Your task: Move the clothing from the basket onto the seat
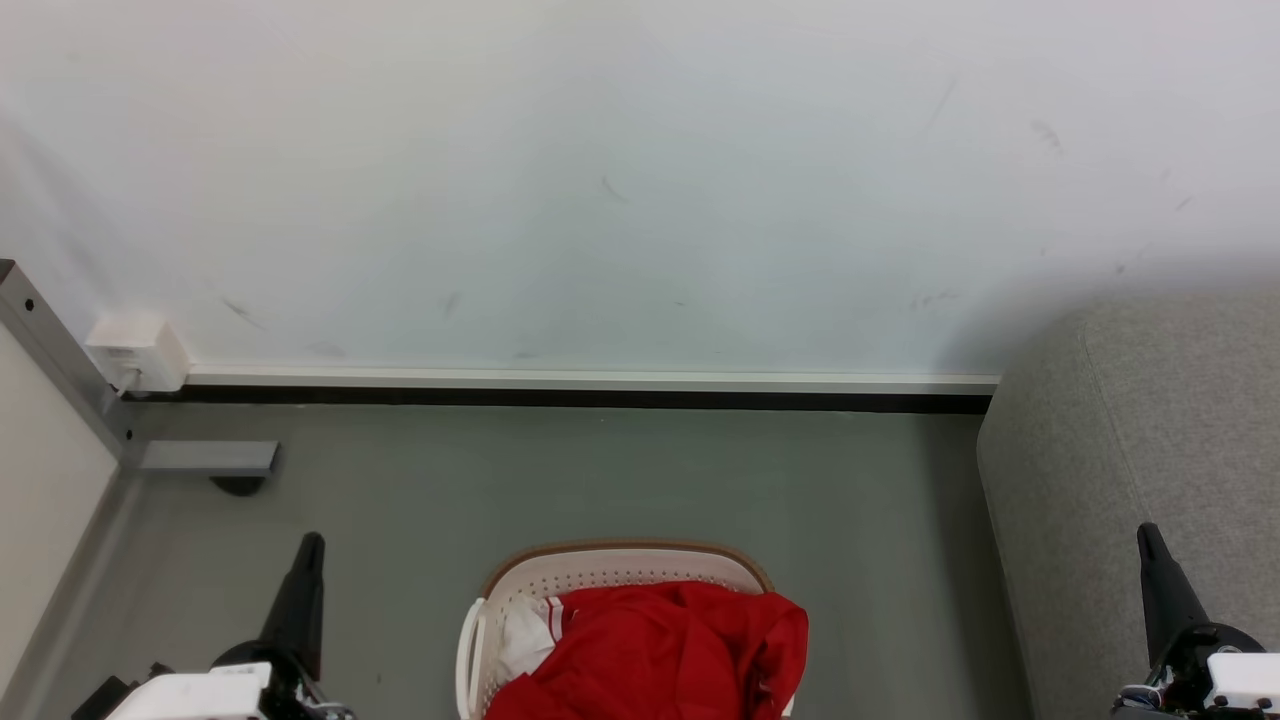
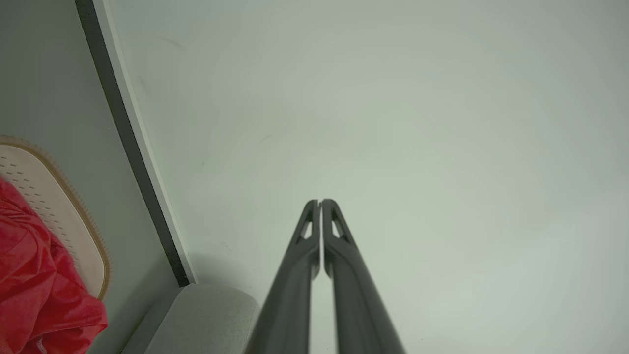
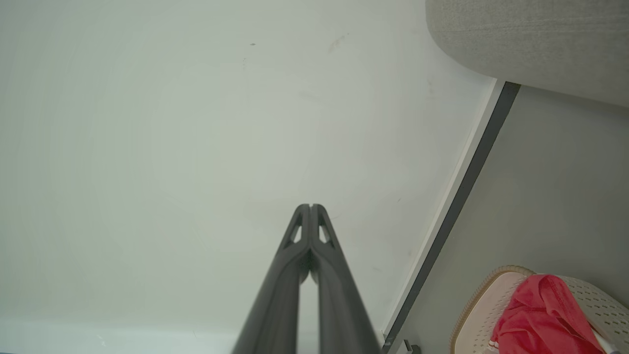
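Clothing [image 1: 660, 650] (red, white) in basket [image 1: 625, 549], seat [image 1: 1150, 450] near

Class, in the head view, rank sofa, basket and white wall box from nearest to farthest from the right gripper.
1. sofa, at the right, beside the right gripper
2. basket, bottom centre
3. white wall box, far left

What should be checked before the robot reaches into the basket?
1. Left gripper holds nothing: ok.
2. Right gripper holds nothing: ok.
3. Jaws open for a grasp: not ok, both are shut.
4. Red clothing lies on top in the basket: ok.
5. Seat stands to the robot's right of the basket: ok.
6. How much clothing lies underneath: cannot tell.
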Available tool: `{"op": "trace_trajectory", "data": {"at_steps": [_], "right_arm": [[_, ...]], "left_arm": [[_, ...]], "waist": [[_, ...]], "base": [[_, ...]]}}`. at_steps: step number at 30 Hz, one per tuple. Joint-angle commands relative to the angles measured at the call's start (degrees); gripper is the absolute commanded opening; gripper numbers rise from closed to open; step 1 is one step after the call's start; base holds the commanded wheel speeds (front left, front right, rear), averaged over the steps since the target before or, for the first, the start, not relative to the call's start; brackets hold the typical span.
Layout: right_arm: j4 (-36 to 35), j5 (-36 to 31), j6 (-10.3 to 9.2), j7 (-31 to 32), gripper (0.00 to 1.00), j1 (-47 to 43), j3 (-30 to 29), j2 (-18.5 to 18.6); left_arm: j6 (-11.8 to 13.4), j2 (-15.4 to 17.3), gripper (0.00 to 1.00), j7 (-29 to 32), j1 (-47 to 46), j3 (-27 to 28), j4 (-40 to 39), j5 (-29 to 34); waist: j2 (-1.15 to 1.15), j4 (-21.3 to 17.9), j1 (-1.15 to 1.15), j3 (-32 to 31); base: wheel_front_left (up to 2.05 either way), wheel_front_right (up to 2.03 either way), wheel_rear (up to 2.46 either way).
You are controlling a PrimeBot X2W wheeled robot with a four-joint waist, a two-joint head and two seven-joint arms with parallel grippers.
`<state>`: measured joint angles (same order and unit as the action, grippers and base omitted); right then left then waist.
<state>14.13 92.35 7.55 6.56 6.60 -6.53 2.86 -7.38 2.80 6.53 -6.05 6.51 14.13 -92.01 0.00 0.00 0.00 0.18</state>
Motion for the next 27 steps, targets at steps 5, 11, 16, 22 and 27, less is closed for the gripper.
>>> {"op": "trace_trajectory", "data": {"at_steps": [5, 11, 16, 22, 27], "right_arm": [[-0.3, 0.1, -0.14, 0.1, 0.0, -0.9, -0.1, 0.0], [-0.3, 0.1, -0.14, 0.1, 0.0, -0.9, -0.1, 0.0], [-0.3, 0.1, -0.14, 0.1, 0.0, -0.9, -0.1, 0.0], [-0.3, 0.1, -0.14, 0.1, 0.0, -0.9, -0.1, 0.0], [-0.3, 0.1, -0.14, 0.1, 0.0, -0.9, -0.1, 0.0]], "left_arm": [[-0.3, 0.2, 0.0, 0.2, -0.4, 0.1, -0.2, -0.8], [-0.3, 0.2, 0.0, 0.2, -0.4, 0.1, -0.2, -0.8], [-0.3, 0.2, 0.0, 0.2, -0.4, 0.1, -0.2, -0.8], [-0.3, 0.2, 0.0, 0.2, -0.4, 0.1, -0.2, -0.8], [-0.3, 0.2, 0.0, 0.2, -0.4, 0.1, -0.2, -0.8]], "waist": [[0.0, 0.0, 0.0, 0.0], [0.0, 0.0, 0.0, 0.0], [0.0, 0.0, 0.0, 0.0], [0.0, 0.0, 0.0, 0.0], [0.0, 0.0, 0.0, 0.0]], "base": [[0.0, 0.0, 0.0], [0.0, 0.0, 0.0], [0.0, 0.0, 0.0], [0.0, 0.0, 0.0], [0.0, 0.0, 0.0]]}}
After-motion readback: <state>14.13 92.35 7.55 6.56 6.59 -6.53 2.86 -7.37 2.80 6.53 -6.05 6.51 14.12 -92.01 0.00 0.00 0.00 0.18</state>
